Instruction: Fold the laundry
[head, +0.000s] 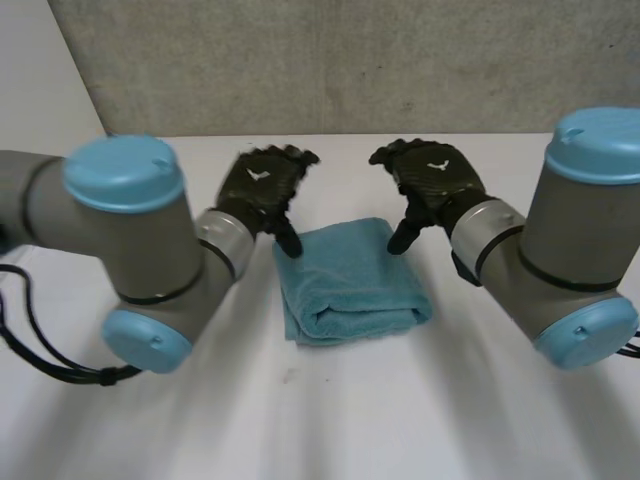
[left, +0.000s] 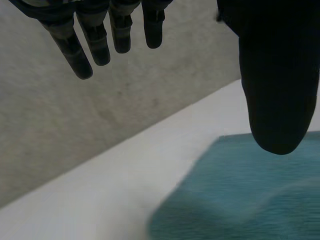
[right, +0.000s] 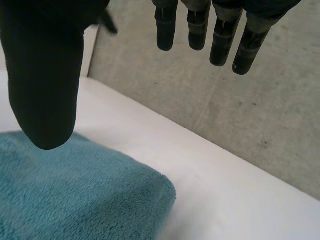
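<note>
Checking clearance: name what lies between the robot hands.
Head view: the far edge of the towel lies between left robot hand and right robot hand; otherwise bare table.

The folded towel (head: 352, 280) lies at the middle of the table (head: 300, 420), with bare surface on both sides and toward the near edge. The left hand (head: 262, 185) and right hand (head: 432, 178), fingers straight, flank its far corners with a gap between them. A wall (head: 350, 60) closes the far edge.

Surface: white table (head: 330, 420), backed by a grey wall (head: 350, 60).
Item on it: teal towel (head: 352, 282), folded, apparently in several layers, lying flat near the middle.
</note>
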